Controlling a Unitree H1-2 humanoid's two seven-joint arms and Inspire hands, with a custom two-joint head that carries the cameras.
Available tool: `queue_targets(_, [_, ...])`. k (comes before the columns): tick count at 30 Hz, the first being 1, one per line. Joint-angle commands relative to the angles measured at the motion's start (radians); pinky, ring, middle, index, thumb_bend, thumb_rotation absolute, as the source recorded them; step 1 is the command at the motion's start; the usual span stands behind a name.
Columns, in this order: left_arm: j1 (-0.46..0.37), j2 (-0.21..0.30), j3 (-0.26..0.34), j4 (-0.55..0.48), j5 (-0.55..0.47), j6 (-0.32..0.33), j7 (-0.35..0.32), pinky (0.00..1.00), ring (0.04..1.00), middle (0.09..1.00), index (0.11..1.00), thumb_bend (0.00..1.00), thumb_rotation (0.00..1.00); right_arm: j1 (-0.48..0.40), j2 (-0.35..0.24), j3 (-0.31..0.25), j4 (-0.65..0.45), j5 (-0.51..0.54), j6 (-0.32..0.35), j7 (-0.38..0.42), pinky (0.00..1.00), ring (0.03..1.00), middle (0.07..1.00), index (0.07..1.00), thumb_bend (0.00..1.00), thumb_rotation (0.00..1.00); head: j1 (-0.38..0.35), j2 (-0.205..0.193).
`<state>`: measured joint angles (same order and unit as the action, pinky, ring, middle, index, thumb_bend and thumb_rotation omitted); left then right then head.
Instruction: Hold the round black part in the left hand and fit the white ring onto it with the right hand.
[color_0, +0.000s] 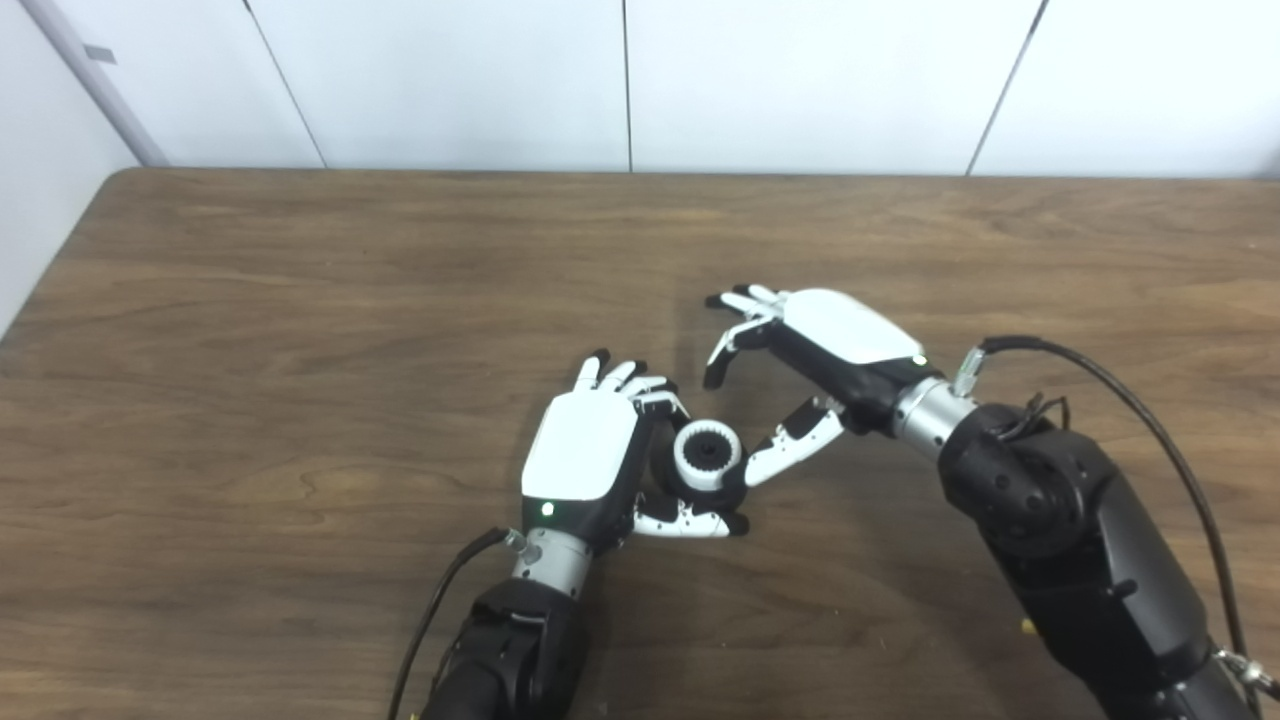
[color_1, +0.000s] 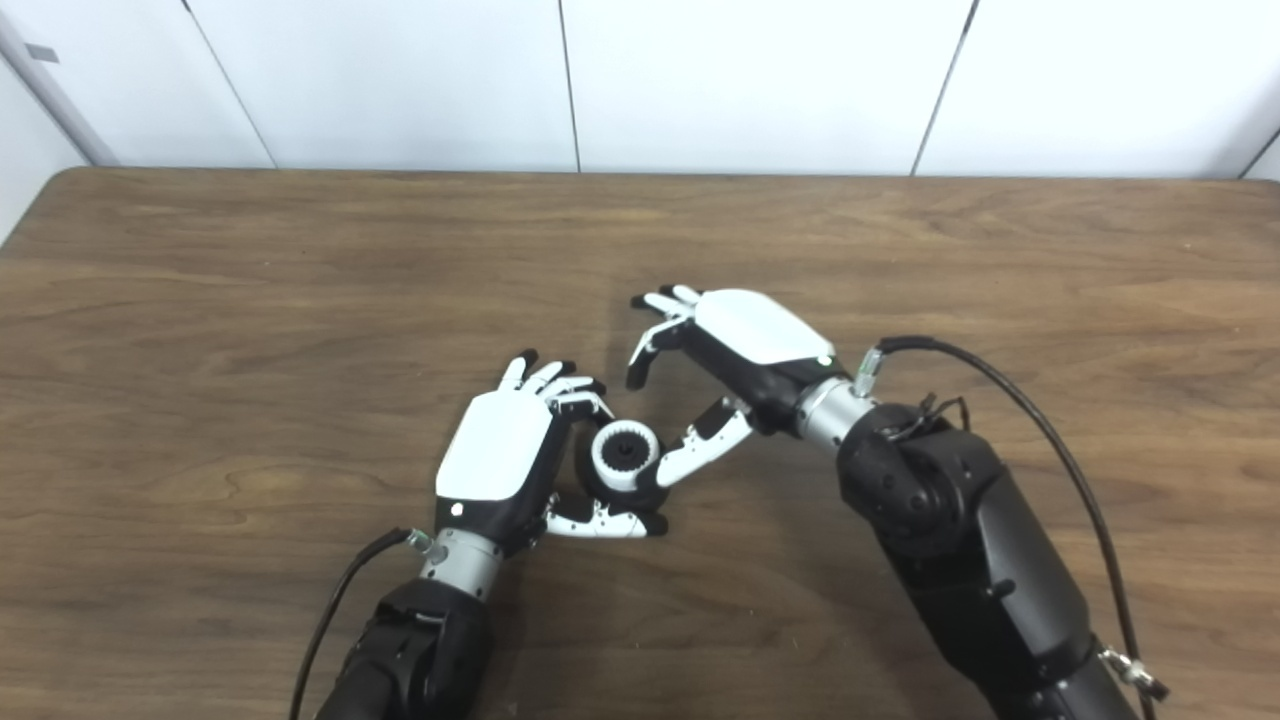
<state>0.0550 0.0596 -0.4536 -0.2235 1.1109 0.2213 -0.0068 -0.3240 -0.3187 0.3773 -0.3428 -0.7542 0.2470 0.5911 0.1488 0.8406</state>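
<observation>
My left hand (color_0: 590, 455) rests low over the wooden table (color_0: 300, 350) and is shut on the round black part (color_0: 725, 490), its fingers and thumb wrapped around it. The white ring (color_0: 707, 455) sits on top of the black part, its toothed black centre showing. It also shows in the right eye view (color_1: 625, 455). My right hand (color_0: 810, 345) is open just right of and beyond the part, holding nothing. Its thumb points down-left and its tip lies close beside the ring.
Black cables run from both wrists, one arching over the right forearm (color_0: 1090, 530). The table's far edge meets a white panelled wall (color_0: 640, 80). The left table edge shows at the far left.
</observation>
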Motion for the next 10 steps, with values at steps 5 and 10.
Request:
queue_targets(5, [0.003, 0.017, 0.012, -0.003, -0.018, -0.014, -0.002, 1.00, 0.890, 0.783, 0.484, 0.52, 0.05, -0.042, -0.039, -0.051, -0.044, 0.015, 0.012, 0.005, 1.00, 1.000, 0.965, 0.750, 1.00, 0.41, -0.010, -0.003])
queue_targets(10, [0.005, 0.025, 0.016, -0.006, -0.014, -0.010, -0.005, 1.00, 0.892, 0.783, 0.485, 0.52, 0.05, -0.033, -0.060, -0.082, -0.049, 0.044, 0.011, -0.001, 1.00, 1.000, 0.968, 0.786, 1.00, 0.43, -0.018, -0.005])
